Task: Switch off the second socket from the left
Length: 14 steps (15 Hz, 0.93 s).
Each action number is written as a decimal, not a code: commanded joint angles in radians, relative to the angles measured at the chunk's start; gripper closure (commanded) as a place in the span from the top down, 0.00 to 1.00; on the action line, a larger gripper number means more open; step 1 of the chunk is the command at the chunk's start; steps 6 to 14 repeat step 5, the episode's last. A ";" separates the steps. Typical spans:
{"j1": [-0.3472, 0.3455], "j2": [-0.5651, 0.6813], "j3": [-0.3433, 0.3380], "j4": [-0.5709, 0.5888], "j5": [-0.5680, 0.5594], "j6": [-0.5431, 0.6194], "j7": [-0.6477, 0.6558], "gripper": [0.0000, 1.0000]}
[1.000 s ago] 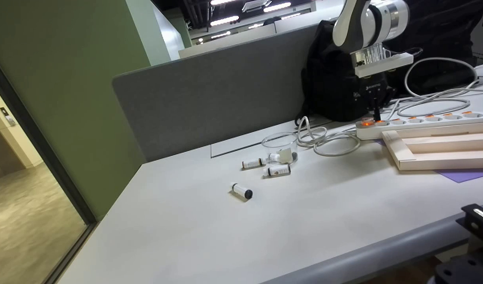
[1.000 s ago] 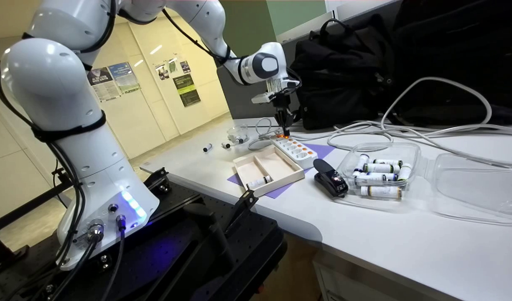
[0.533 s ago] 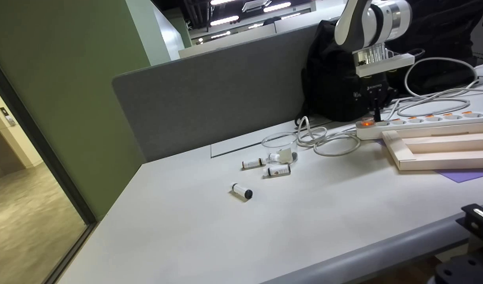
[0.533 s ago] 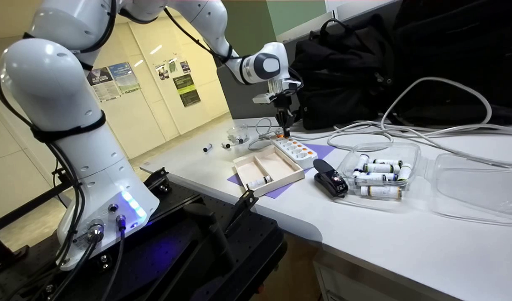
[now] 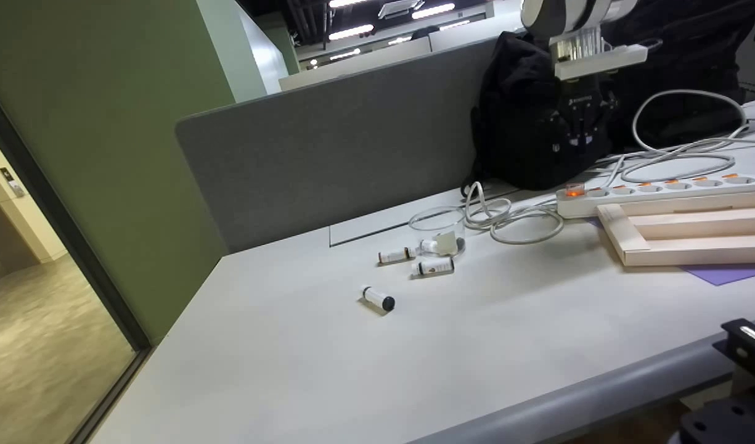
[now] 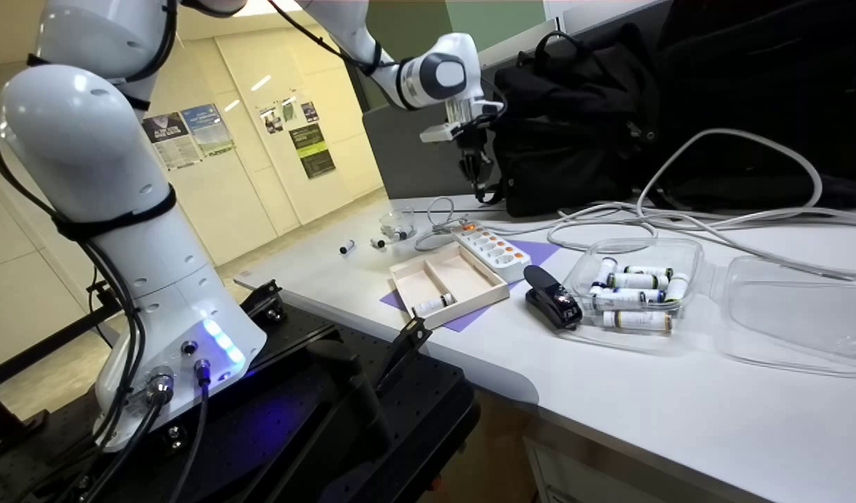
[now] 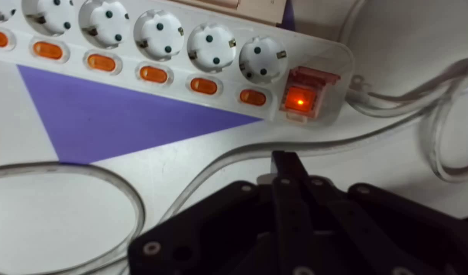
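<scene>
The tool [image 7: 285,154] is closed, its two fingers lying together, and hangs raised above the left end of the white power strip [image 7: 179,69], apart from it. With left taken as in both exterior views, the strip's glowing orange-red master switch [image 7: 300,100] sits at its left end on the tabletop [image 6: 644,391]. The second socket from the left [image 7: 212,47] is the second outlet to the right of that switch, and its own small rocker [image 7: 203,86] is dull orange. A divided wooden tray [image 6: 471,307] lies just beside the strip, partly over a purple sheet [image 6: 466,321], with a labelled vial [image 6: 433,304] in its left compartment. On the far side stands a black backpack [image 6: 567,126]; at right, a clear clamshell box [image 6: 651,250] holds several capped vials [image 6: 636,281].
</scene>
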 commanded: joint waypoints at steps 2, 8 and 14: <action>-0.061 -0.187 0.011 -0.024 -0.016 -0.151 -0.106 0.39; -0.062 -0.174 0.011 -0.001 -0.009 -0.148 -0.098 0.35; -0.062 -0.174 0.011 -0.001 -0.009 -0.148 -0.098 0.35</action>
